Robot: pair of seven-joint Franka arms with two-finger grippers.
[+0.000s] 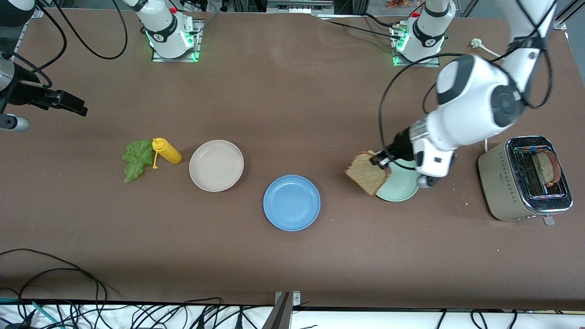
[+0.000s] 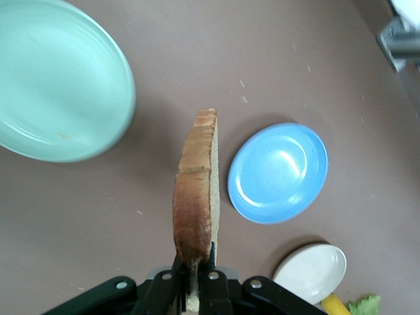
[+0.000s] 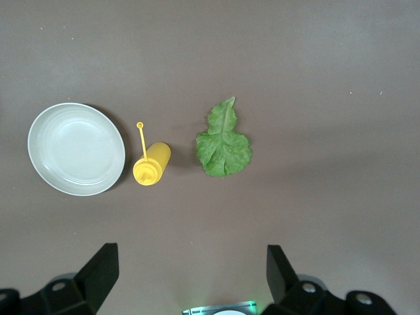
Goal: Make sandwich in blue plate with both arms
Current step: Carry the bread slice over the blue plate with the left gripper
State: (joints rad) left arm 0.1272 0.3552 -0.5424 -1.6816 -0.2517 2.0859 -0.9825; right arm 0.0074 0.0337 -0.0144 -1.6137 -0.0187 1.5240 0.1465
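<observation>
Three plates (image 1: pixel 291 203), two bread slices (image 1: pixel 368 172), one lettuce leaf (image 1: pixel 135 159).

blue plate (image 1: pixel 291 203): lying bare, open table ringing it
beige plate (image 1: pixel 216 165): sitting at its 10 o'clock
green plate (image 1: pixel 402 185): sitting at its 3 o'clock

You have the round blue plate (image 1: pixel 291 203) on the brown counter (image 1: pixel 292 256), between the round beige plate (image 1: pixel 216 165) and the pale green plate (image 1: pixel 402 187); the metal toaster (image 1: pixel 525 179) sits past the green plate.
</observation>
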